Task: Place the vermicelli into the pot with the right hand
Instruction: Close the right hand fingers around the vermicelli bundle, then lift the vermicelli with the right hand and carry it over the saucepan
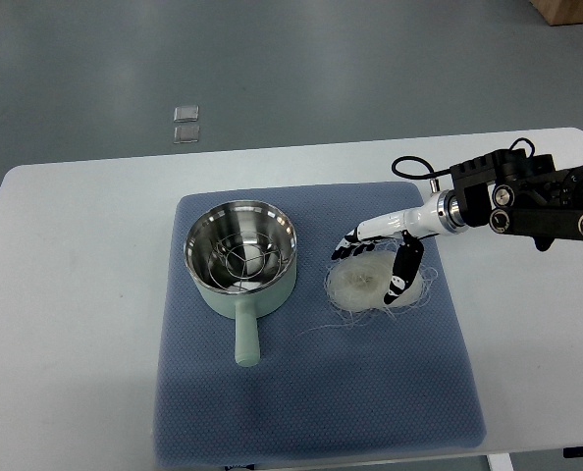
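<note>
From my seat I see the right hand reaching in from the right edge, a white glossy shell with dark jointed fingers. Its fingers are spread and arched over the vermicelli, thumb side and finger side straddling the bundle's upper and right edges; I can't tell whether the tips actually press into it, and nothing is lifted. Behind the wrist sits a blocky black arm housing with a looped black cable.

The vermicelli is a pale, translucent, roughly oval nest of fine threads, with loose wispy strands trailing off to the lower left and right. It lies flat on the blue mat, just to the right of the pot and clear of it.

The pot is round, with a shiny brushed-metal interior that reflects light, a mint-green matte outer wall and a stubby matching handle pointing toward the picture's bottom. I see no noodles inside it.

The mat is a soft, finely dimpled fabric rectangle with rounded corners, spread on a smooth white table. Beyond the table's far edge, two small clear square pieces lie on the grey floor.
</note>
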Controlling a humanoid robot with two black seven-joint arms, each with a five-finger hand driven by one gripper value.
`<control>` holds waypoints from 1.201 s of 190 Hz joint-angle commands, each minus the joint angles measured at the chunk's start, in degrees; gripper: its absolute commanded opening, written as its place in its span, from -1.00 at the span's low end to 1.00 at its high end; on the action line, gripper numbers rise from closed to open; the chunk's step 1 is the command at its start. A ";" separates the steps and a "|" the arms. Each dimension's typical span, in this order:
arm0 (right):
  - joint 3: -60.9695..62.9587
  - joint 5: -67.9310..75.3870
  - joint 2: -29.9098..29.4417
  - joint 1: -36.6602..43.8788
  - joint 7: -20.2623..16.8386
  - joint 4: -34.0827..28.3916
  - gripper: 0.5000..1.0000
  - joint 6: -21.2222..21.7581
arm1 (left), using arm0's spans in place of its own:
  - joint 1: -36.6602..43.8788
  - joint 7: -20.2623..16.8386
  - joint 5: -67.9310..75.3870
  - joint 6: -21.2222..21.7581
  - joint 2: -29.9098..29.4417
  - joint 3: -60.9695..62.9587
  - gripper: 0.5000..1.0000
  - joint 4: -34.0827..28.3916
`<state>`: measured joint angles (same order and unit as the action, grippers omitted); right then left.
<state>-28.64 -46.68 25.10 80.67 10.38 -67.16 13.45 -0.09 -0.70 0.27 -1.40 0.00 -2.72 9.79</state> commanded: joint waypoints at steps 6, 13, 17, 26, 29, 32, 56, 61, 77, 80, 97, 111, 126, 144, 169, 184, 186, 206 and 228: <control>0.25 -1.57 -0.05 -1.74 0.17 0.54 0.59 -1.15 | 0.00 0.00 -0.01 -0.01 0.00 0.00 1.00 -0.03; 0.42 -1.75 0.13 -2.10 0.26 0.54 0.55 -1.41 | 0.00 0.00 -0.01 -0.01 0.00 0.00 1.00 -0.03; 0.42 -1.83 0.13 -2.27 0.34 0.54 0.54 -1.59 | 0.00 0.00 -0.01 -0.01 0.00 0.00 1.00 -0.03; 0.42 -1.83 0.13 -2.45 0.43 0.54 0.49 -1.94 | 0.00 0.00 -0.01 -0.01 0.00 0.00 1.00 -0.03; 0.42 -1.83 0.04 -2.53 0.52 0.54 0.47 -2.20 | 0.00 0.00 -0.01 -0.01 0.00 0.00 1.00 -0.03; 0.42 -1.83 0.04 -2.62 0.52 0.54 0.46 -2.38 | 0.00 0.00 -0.01 -0.01 0.00 0.00 1.00 -0.03; 0.42 -2.01 0.04 -3.06 0.61 0.54 -0.10 -3.17 | 0.00 0.00 -0.01 -0.01 0.00 0.00 1.00 -0.03; 0.42 -2.01 0.04 -3.06 0.61 0.54 -0.45 -3.52 | 0.00 0.00 -0.01 -0.01 0.00 0.00 1.00 -0.03; 0.42 -2.62 0.04 -3.06 0.61 0.54 -1.00 -5.45 | 0.00 0.00 -0.01 -0.01 0.00 0.00 1.00 -0.03; 0.42 -2.71 0.04 -3.06 0.61 0.54 -1.00 -5.63 | 0.00 0.00 -0.01 -0.01 0.00 0.00 1.00 -0.03; 0.42 -2.80 0.13 -2.98 0.52 0.54 -1.00 -6.60 | 0.00 0.00 -0.01 -0.01 0.00 0.00 1.00 -0.03; 0.51 -2.19 1.01 -2.27 0.61 0.19 -1.00 -6.51 | 0.00 0.00 -0.01 -0.01 0.00 0.00 1.00 -0.12; 2.53 -1.66 2.77 -0.07 0.96 -1.74 -1.00 -6.95 | 0.00 0.00 -0.01 -0.01 0.00 0.00 1.00 -0.12; 7.54 0.62 8.38 7.83 1.84 -7.36 -1.00 -4.93 | 0.00 0.00 -0.01 -0.01 0.00 0.08 1.00 -0.12; 7.54 6.69 13.93 22.68 1.93 -12.11 -1.00 1.48 | 0.00 0.00 -0.01 -0.01 0.00 0.00 1.00 -0.12; 7.45 9.06 15.16 29.37 1.93 -12.47 -1.00 5.00 | 0.00 0.00 -0.01 -0.01 0.00 0.08 1.00 -0.12; 7.45 9.24 15.16 30.16 1.93 -12.47 -1.00 5.36 | 0.00 0.00 -0.01 -0.01 0.00 0.00 1.00 -0.12; 7.28 11.35 14.63 34.90 1.93 -12.47 -1.00 6.59 | 0.00 0.00 -0.01 -0.01 0.00 0.08 1.00 -0.03; 6.49 12.05 11.38 35.70 1.93 -11.94 -1.00 6.32 | 0.00 0.00 -0.01 -0.01 0.00 0.08 1.00 -0.03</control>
<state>-21.41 -35.38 39.24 115.29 12.31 -79.59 19.87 -0.09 -0.71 0.27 -1.39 0.00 -2.64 9.71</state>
